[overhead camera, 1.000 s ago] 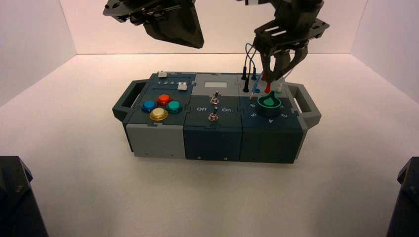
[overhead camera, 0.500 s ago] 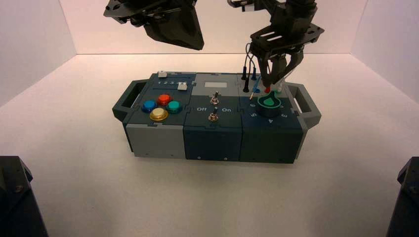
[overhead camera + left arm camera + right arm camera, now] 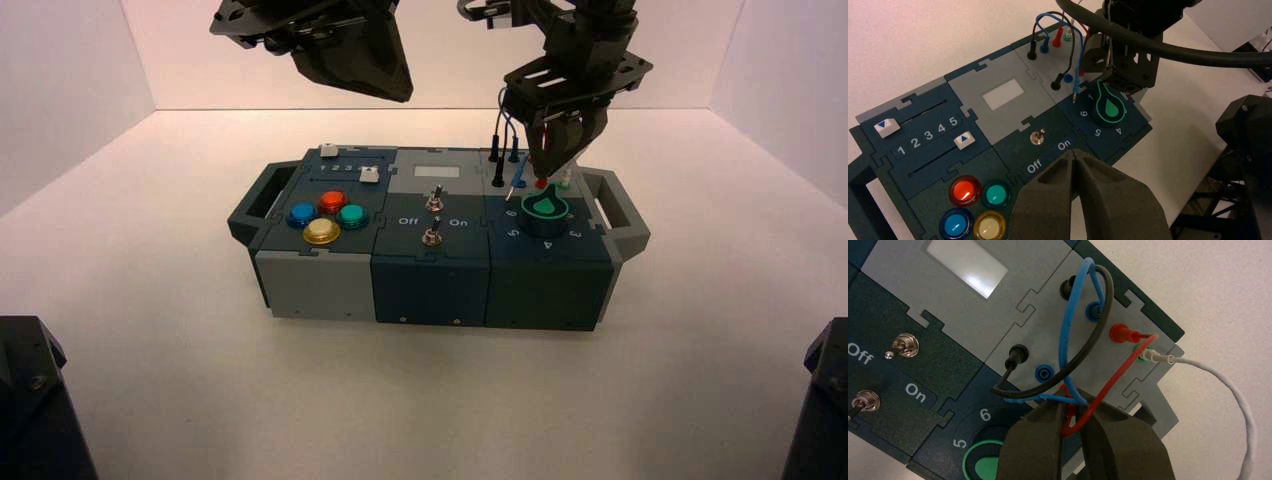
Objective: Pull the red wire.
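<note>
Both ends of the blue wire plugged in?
No, one end of the blue wire hangs loose over the panel, and a blue socket stands empty.

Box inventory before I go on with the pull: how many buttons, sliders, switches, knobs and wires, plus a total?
Buttons: 4
Sliders: 2
Switches: 2
Knobs: 1
Wires (black, blue, red, white): 4
Total: 13
</note>
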Robot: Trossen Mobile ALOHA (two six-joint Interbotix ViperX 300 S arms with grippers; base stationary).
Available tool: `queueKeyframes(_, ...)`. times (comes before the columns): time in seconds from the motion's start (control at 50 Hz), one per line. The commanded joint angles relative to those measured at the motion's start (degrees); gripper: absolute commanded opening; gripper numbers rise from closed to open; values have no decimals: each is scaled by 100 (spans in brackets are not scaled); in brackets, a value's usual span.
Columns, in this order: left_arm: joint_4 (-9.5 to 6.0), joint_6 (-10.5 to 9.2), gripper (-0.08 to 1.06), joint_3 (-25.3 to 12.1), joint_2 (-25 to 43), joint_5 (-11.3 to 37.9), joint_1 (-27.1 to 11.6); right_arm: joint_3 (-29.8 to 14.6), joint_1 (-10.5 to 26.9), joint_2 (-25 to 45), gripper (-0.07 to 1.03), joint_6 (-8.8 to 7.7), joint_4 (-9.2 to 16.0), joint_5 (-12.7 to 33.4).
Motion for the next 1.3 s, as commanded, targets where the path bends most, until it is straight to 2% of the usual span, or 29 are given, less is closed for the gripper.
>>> queueKeyframes(0.02,18,9,-3,-176,-26,-18,-18,-123,-35,-193,-3,9,-35,-62)
queueKeyframes(0.38,18,9,-3,-167,-26,53,-18,-53,-35,-589,-3,9,-70,-123)
queueKeyframes(0.56,18,0,-3,-167,-35,79,-18,-62,-149,-650,-3,123,-308,-141)
queueKeyframes(0.76,18,9,-3,-176,-44,79,-18,-79,-246,-606,-1,114,-360,-132)
queueKeyframes(0.84,18,9,-3,-185,-44,79,-18,-88,-237,-606,5,114,-360,-132)
queueKeyframes(0.92,18,9,-3,-185,-53,79,-18,-105,-246,-615,17,123,-343,-114)
queueKeyframes(1.06,26,9,-3,-185,-53,79,-18,-114,-229,-633,20,114,-299,-26)
queueKeyframes(1.2,26,9,-3,-185,-26,88,-18,-105,-167,-650,30,105,-158,176)
queueKeyframes(1.3,62,18,-3,-185,-9,79,-18,-114,-132,-703,31,105,-44,396)
